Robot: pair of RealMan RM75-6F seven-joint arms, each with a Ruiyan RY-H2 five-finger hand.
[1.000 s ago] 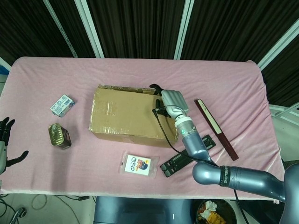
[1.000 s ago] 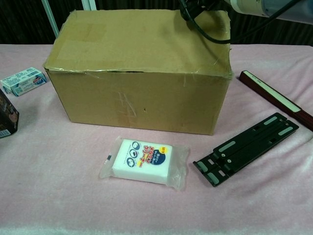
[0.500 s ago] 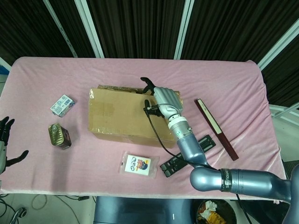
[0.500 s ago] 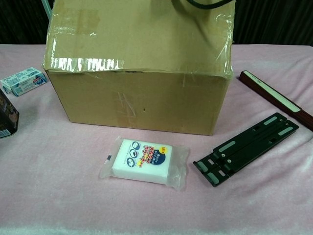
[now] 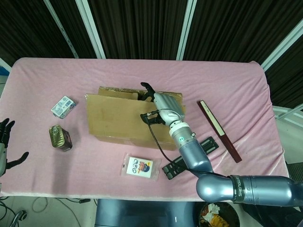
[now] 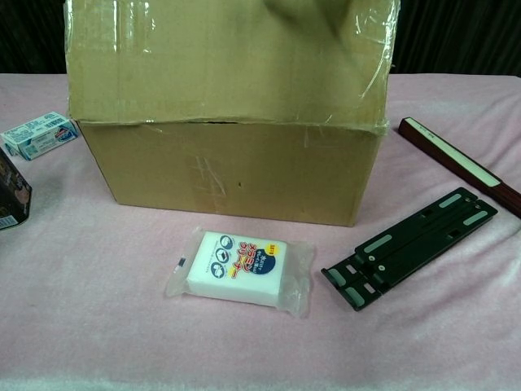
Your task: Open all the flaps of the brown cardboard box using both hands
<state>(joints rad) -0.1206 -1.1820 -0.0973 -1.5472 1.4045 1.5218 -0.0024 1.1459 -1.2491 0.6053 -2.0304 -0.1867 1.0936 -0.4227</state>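
The brown cardboard box stands mid-table on the pink cloth. Its long front flap is raised, and in the chest view that flap stands nearly upright above the box's front wall. My right hand grips the flap's free edge near its right end, dark fingertips hooked over it. The flap hides this hand in the chest view. A strip of the far flap shows behind. My left hand hangs off the table's left edge, fingers spread, holding nothing.
A small white-and-blue carton and a tin can lie left of the box. A wrapped sponge packet sits in front of it. A black folding stand and a long dark red box lie to the right.
My right hand has pulled the front flap up and toward me, from lying flat on the box top to nearly upright. The left hand has not moved.
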